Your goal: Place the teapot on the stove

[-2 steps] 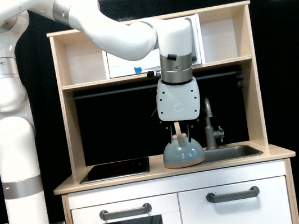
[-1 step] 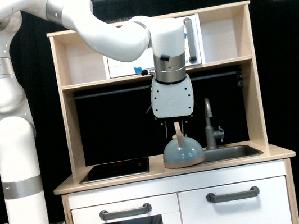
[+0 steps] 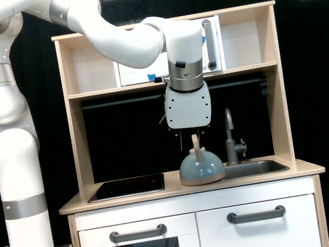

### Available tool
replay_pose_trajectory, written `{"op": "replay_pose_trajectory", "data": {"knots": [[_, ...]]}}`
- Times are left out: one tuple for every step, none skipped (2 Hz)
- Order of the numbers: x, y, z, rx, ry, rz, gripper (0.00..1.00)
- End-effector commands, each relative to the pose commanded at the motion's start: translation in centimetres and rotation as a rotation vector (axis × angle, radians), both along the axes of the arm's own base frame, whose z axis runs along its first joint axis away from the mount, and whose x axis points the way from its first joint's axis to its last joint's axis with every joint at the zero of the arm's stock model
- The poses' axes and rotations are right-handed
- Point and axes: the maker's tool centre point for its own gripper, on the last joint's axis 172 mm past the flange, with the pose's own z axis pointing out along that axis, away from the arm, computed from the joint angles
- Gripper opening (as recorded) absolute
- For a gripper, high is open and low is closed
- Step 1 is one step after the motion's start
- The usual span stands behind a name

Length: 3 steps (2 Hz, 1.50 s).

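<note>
The pale blue-grey teapot [image 3: 201,169] stands upright on the wooden counter, between the stove and the sink, with its tan loop handle [image 3: 197,147] pointing up. The black glossy stove [image 3: 127,187] lies flat on the counter to the exterior view's left of the teapot, with nothing on it. My gripper [image 3: 190,137] hangs just above the top of the handle, slightly to the exterior view's left of it. Its dark fingers are faint against the black backdrop; they look spread and hold nothing.
A grey sink [image 3: 256,168] with a tap [image 3: 231,135] sits right of the teapot. A shelf [image 3: 173,80] spans the unit just above the gripper's wrist, with a white box [image 3: 137,71] on it. Wooden side posts [image 3: 80,143] frame the counter.
The gripper has risen off the teapot's handle and shifted towards the exterior view's left. The teapot has stayed in place on the counter.
</note>
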Motion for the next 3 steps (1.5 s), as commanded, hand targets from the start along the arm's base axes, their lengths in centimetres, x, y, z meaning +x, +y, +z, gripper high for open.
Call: {"op": "replay_pose_trajectory", "data": {"knots": [[0.5,1.8,-0.2,0.0,0.0,0.0,1.0],[1.3,5.6,-0.6,0.0,0.0,0.0,1.0],[1.9,8.1,-1.7,0.0,0.0,0.0,1.0]]}}
